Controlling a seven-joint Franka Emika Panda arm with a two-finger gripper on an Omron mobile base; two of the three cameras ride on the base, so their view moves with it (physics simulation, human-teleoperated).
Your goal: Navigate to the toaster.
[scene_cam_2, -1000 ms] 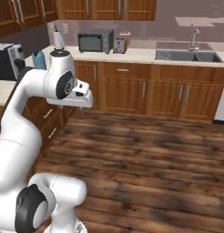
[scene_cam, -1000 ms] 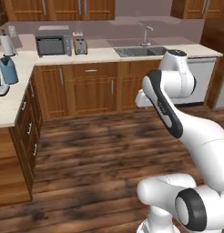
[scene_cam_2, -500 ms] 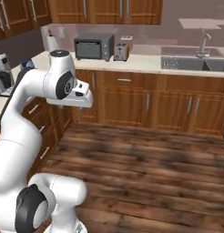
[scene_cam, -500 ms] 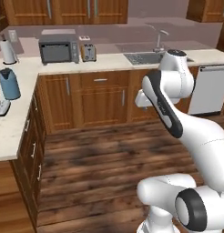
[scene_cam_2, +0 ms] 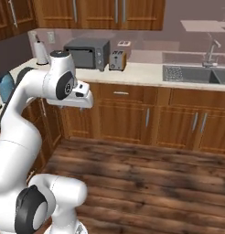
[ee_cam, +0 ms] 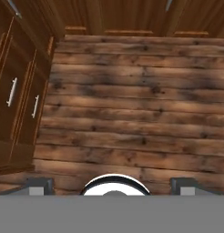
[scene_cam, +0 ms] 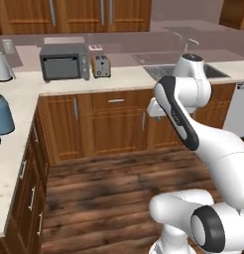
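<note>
On the back counter the toaster sits right beside the toaster oven; the gripper hangs wide open over floorboards, holding nothing.

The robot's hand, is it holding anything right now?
No, nothing. In the hand view the gripper has its two finger tips spread wide apart, with just bare wooden floor beyond them. The toaster sits far off on the counter.
</note>
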